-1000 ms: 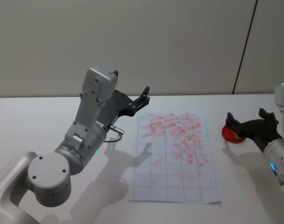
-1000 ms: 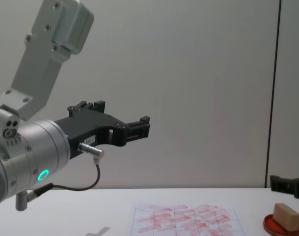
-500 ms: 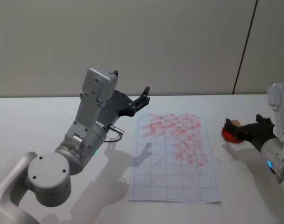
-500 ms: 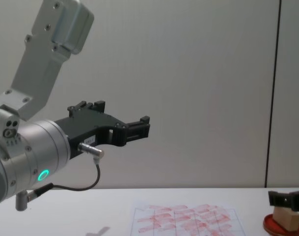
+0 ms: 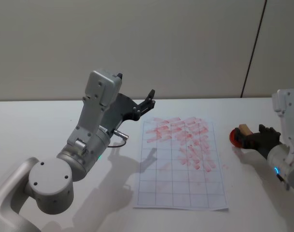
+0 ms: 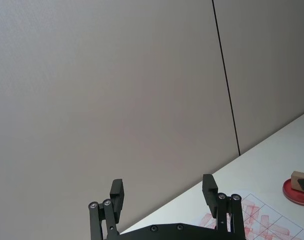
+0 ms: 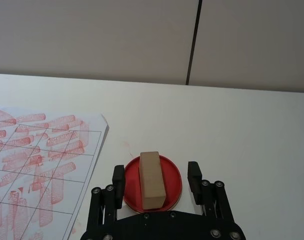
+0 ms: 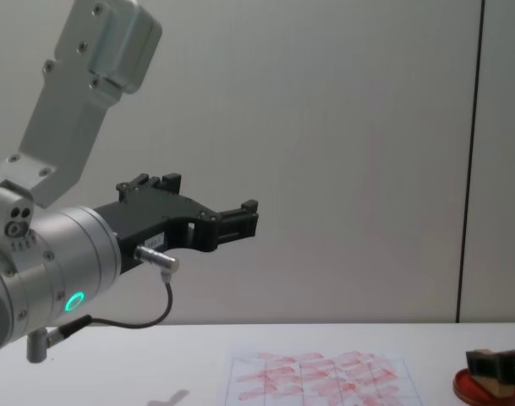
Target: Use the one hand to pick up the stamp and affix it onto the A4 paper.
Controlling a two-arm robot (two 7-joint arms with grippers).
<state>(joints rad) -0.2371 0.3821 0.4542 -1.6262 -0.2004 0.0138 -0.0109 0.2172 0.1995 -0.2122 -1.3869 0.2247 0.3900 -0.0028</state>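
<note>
The stamp [image 7: 152, 179], a tan wooden block, stands on the round red ink pad [image 7: 173, 172] to the right of the A4 paper [image 5: 180, 164]. Red prints fill the far grid cells of that sheet. My right gripper [image 7: 155, 171] is open and low over the pad, one finger on each side of the stamp with a gap on both sides. The head view puts the stamp [image 5: 244, 129] at the far end of this gripper [image 5: 250, 137]. In the chest view a dark finger partly covers the stamp [image 8: 494, 387]. My left gripper [image 6: 162, 191] hangs open and empty, high above the table left of the paper.
The white table [image 5: 40, 125] extends left of the paper, under my raised left arm [image 5: 96, 121]. A plain wall with a dark vertical seam [image 5: 253, 48] stands close behind the table's far edge. The ink pad [image 5: 235, 137] lies near the table's right side.
My right gripper has come down and forward over the ink pad, so its open fingers now flank the stamp. The left arm has not moved.
</note>
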